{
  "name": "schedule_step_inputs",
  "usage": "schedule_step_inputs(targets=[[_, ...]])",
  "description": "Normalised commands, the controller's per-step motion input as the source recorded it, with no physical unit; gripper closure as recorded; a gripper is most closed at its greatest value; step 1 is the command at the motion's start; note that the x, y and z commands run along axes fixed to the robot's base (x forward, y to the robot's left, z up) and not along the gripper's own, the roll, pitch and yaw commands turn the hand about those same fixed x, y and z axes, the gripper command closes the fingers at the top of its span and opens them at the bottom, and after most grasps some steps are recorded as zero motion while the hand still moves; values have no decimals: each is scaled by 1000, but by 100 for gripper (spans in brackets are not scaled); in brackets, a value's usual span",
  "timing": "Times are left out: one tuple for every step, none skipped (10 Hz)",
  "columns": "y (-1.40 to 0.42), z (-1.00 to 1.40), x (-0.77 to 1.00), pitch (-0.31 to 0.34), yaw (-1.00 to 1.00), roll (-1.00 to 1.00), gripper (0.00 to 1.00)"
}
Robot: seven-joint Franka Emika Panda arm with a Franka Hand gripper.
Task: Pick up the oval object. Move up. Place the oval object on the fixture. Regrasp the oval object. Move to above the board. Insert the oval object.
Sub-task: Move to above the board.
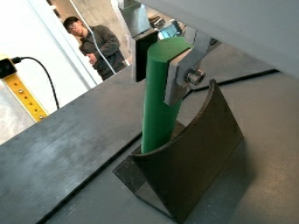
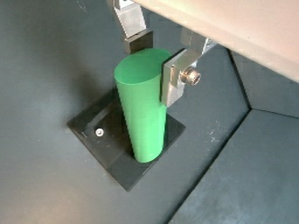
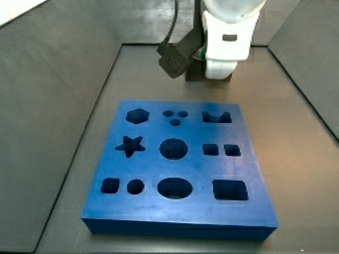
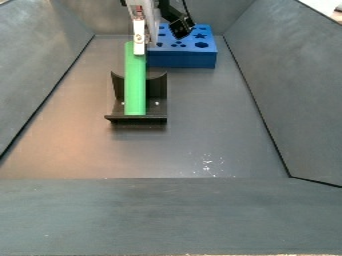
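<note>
Both wrist views show the oval object [image 1: 156, 101] standing upright on the fixture [image 1: 198, 157], its lower end down at the base plate's edge opposite the curved dark upright. The gripper [image 2: 158, 54] sits at the peg's upper end, and the jaws look clamped on it: one silver finger [image 1: 184, 72] with its bolt lies flat against the green side, and the dark pad of the opposite finger [image 2: 138, 39] sits at the top edge on the far side, so I'd call that a grasp on the oval object, though the pad contact on that far side is partly hidden so I can't swear it's fully tight. In a side view the green peg [image 4: 135, 77] rises straight out of the dark fixture [image 4: 138, 108] on the grey floor, with the gripper [image 4: 138, 38] at its top, and the board [image 4: 185, 47] lies further back, apart from the fixture. In a side view the board [image 3: 177, 169] fills the foreground, star, hexagon, circle and square holes all on show, with the white arm housing [image 3: 223, 40] behind its far edge; the peg itself isn't visible from there.
</note>
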Motion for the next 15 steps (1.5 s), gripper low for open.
schedule_step_inputs(targets=[[-107,1000,-194,-137,-73,76,100],[-99,1000,-196,-113,-85,61,100],[-87,1000,-180,-87,-94,42,100],[-81,1000,-166,-29,-111,32,100],[-78,1000,-158,17,-120,25,100],[-72,1000,-146,76,-111,16,100],[-70,1000,-138,102,-98,11,100],[-64,1000,-122,148,-64,4,100],[-61,1000,-108,175,-36,0,100],[-49,862,-80,187,-5,-5,100],[-27,643,-49,184,35,-17,100],[-22,480,-30,180,58,-27,100],[-25,326,-16,176,81,-25,100],[-27,173,-1,174,95,-25,100],[-1000,331,-375,108,1000,-516,100]])
